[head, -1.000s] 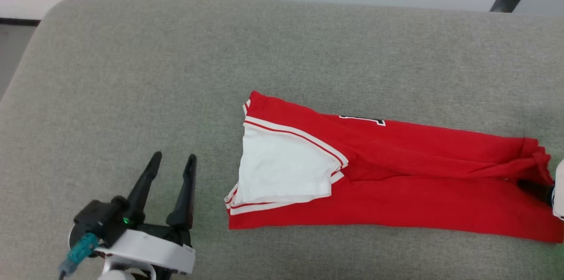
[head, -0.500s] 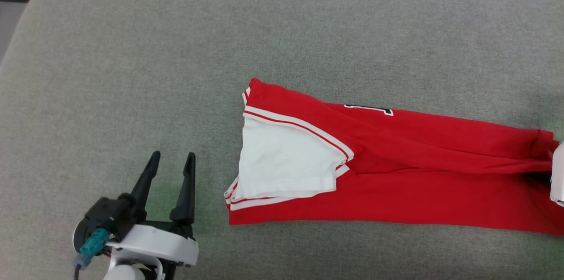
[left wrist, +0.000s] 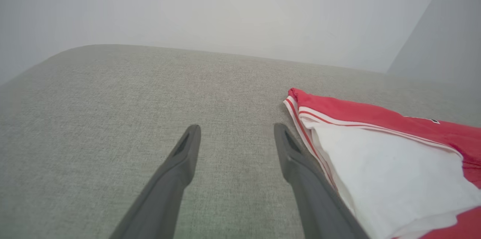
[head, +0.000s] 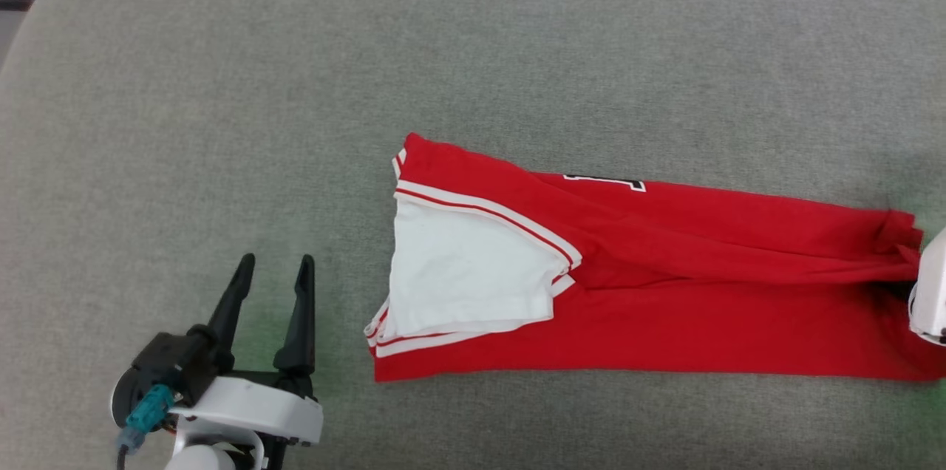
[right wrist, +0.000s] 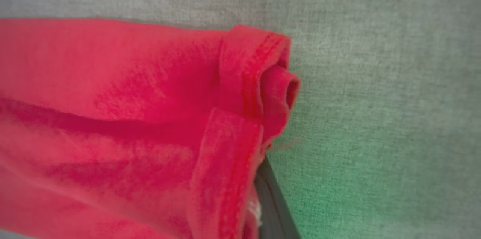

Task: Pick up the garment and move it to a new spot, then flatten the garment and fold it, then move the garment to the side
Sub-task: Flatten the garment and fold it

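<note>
Here, left tool [head: 277, 259] agape beside garment [head: 702, 322].

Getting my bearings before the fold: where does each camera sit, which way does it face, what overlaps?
Head view: from the head, forward and down onto the grey cushion and garment; left end effector lower left, right end effector at the right edge.
Left wrist view: from the left wrist, low along its open fingers across the cushion toward a pale wall.
Right wrist view: from the right wrist, close over the garment's bunched hem; one dark finger shows.
Shared: head and left wrist views both catch the white sleeve.
</note>
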You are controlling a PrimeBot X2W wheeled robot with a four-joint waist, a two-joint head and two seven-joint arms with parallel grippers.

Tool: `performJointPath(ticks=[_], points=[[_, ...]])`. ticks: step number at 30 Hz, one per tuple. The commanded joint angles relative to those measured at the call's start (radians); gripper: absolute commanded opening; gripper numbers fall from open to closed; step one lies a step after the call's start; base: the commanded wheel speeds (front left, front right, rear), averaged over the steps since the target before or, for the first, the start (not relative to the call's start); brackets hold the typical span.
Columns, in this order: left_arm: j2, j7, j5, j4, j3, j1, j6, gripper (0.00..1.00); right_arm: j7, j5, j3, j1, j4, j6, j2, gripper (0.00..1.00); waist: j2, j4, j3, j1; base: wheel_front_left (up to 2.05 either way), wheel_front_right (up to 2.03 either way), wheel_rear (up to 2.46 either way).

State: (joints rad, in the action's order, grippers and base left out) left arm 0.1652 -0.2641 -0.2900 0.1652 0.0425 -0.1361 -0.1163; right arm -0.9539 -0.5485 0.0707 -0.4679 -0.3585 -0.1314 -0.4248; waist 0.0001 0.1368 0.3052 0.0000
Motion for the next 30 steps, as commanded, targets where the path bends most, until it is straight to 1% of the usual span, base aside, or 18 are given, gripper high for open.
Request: performJointPath(ticks=[1, 5, 9, 11, 12, 15, 16, 19, 21, 25, 28, 30], points=[[-0.001, 0.000, 0.004, -0.002, -0.004, 0.009, -0.006, 1.00, 0.011, -0.001, 0.007, 0.008, -0.014, 0.002, 0.004, 0.00, -0.0001, -0.011, -0.002, 0.0000, 0.00, 0.00, 0.00], [0.001, 0.000, 0.007, -0.012, -0.018, 0.013, -0.011, 1.00, 0.040, 0.003, 0.082, 0.011, -0.008, 0.003, -0.046, 0.00, -0.0001, -0.033, 0.011, 0.0000, 0.00, 0.00, 0.00], [0.007, 0.000, 0.001, -0.021, -0.030, 0.020, -0.014, 1.00, 0.070, 0.042, 0.169, 0.044, -0.011, 0.002, -0.100, 0.00, -0.0001, -0.047, 0.021, 0.0000, 0.00, 0.00, 0.00], [0.010, 0.000, -0.001, -0.024, -0.033, 0.023, -0.016, 1.00, 0.090, 0.062, 0.227, 0.059, -0.018, 0.002, -0.137, 0.00, -0.0001, -0.052, 0.023, 0.0000, 0.00, 0.00, 0.00], [0.010, 0.000, -0.002, -0.025, -0.035, 0.024, -0.016, 1.00, 0.101, 0.072, 0.248, 0.063, -0.024, 0.002, -0.147, 0.00, -0.0001, -0.055, 0.023, 0.0000, 0.00, 0.00, 0.00], [0.005, 0.000, -0.010, -0.017, -0.039, 0.034, -0.015, 1.00, 0.120, 0.075, 0.278, 0.076, -0.043, 0.002, -0.140, 0.00, -0.0001, -0.069, 0.009, 0.0000, 0.00, 0.00, 0.00], [0.003, 0.000, -0.011, -0.013, -0.039, 0.038, -0.015, 1.00, 0.124, 0.073, 0.271, 0.080, -0.039, 0.002, -0.139, 0.00, -0.0001, -0.071, 0.001, 0.0000, 0.00, 0.00, 0.00], [-0.006, 0.000, -0.018, 0.001, -0.033, 0.045, -0.015, 1.00, 0.127, 0.020, 0.223, 0.085, 0.000, 0.001, -0.101, 0.00, -0.0001, -0.077, -0.029, 0.0000, 0.00, 0.00, 0.00], [-0.015, 0.000, -0.021, 0.008, -0.031, 0.054, -0.015, 1.00, 0.104, -0.008, 0.163, 0.085, 0.058, 0.001, -0.063, 0.00, -0.0001, -0.079, -0.051, 0.0000, 0.00, 0.00, 0.00], [-0.024, 0.000, -0.023, 0.023, -0.023, 0.067, -0.015, 1.00, 0.053, -0.083, 0.040, 0.086, 0.204, 0.001, -0.011, 0.00, -0.0001, -0.074, -0.079, 0.0000, 0.00, 0.00, 0.00], [-0.031, 0.000, -0.028, 0.027, -0.020, 0.073, -0.015, 1.00, 0.022, -0.120, -0.053, 0.069, 0.301, 0.001, 0.041, 0.00, -0.0001, -0.059, -0.088, 0.0000, 0.00, 0.00, 0.00], [-0.035, 0.000, -0.028, 0.030, -0.010, 0.070, -0.015, 1.00, 0.005, -0.129, -0.116, 0.056, 0.352, 0.001, 0.058, 0.00, -0.0001, -0.042, -0.088, 0.0000, 0.00, 0.00, 0.00]])
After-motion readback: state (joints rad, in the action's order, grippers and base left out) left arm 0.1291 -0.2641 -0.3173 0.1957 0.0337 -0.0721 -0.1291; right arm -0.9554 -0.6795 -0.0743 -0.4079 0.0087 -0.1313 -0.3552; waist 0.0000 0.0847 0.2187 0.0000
